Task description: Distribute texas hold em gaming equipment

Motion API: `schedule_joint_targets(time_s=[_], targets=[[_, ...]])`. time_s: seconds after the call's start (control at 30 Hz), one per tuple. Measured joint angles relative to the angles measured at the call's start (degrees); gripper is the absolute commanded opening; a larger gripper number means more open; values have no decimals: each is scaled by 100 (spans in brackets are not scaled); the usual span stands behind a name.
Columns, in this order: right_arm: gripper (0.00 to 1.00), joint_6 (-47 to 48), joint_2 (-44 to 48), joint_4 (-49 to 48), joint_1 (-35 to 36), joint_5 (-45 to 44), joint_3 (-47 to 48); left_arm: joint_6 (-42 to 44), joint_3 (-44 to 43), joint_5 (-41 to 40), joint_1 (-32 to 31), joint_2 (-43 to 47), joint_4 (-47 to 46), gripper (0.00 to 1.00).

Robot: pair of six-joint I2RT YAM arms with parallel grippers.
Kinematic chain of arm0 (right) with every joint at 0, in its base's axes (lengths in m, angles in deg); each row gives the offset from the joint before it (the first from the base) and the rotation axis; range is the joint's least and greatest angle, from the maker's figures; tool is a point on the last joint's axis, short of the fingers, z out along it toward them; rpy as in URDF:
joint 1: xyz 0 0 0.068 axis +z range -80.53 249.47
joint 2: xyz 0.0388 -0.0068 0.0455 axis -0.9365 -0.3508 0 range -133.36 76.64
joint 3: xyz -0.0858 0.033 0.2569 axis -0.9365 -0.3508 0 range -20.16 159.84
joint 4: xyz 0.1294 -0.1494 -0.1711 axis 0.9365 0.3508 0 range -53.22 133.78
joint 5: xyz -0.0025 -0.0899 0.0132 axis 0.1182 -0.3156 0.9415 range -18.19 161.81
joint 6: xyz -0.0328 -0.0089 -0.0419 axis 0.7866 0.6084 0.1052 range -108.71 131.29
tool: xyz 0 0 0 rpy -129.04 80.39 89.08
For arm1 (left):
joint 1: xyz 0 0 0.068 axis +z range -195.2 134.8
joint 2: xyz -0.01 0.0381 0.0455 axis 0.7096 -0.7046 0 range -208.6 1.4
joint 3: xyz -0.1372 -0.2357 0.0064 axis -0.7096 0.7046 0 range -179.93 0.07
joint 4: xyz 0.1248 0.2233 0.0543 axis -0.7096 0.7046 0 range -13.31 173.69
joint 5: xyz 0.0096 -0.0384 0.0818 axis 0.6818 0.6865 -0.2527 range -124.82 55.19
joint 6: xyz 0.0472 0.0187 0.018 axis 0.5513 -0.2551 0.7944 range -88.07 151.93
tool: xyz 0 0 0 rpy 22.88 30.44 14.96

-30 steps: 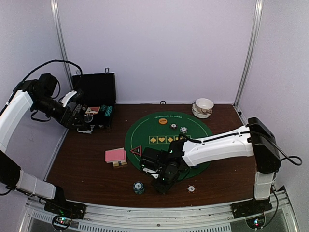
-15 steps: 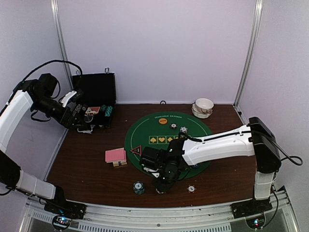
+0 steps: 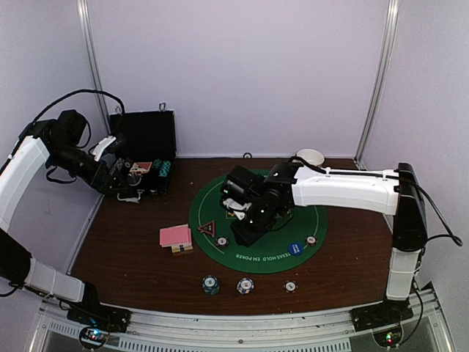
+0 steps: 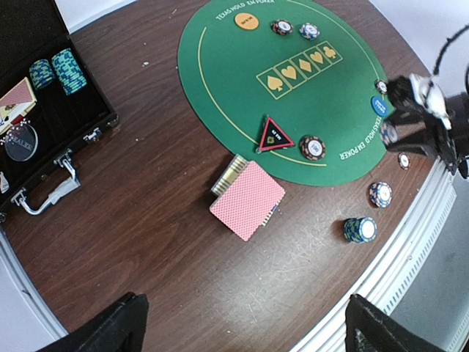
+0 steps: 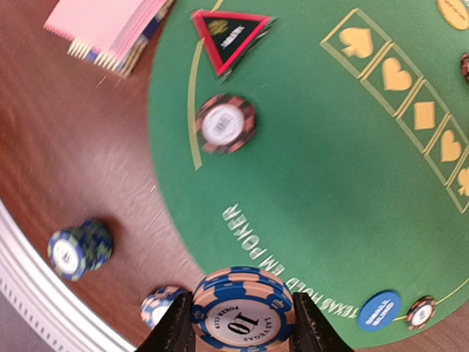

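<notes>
Right gripper (image 5: 242, 324) holds one chip (image 5: 242, 304) by its rim, jaws narrowed on it, above the mat's (image 5: 308, 183) near edge; we judge the drop lies straight below. Chip is blue with peach stripes, white centre marked 10, face flat to our wrist view. Right arm is nearer; left gripper (image 4: 249, 326) hangs wide open by the case (image 4: 44, 125), well apart.

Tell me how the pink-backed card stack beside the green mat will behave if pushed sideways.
The card stack would probably shear and fan rather than slide as one block: its layers already sit offset. Single cards look thin, so likely floppy. Lying flat on the wooden table, it seems unlikely to tip.
</notes>
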Motion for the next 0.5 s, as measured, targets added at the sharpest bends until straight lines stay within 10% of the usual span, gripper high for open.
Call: schedule_joint_targets(time_s=[0.5], targets=[[10, 188, -1578, -243, -372, 210, 595, -50, -87, 22, 0, -2, 2, 97]])
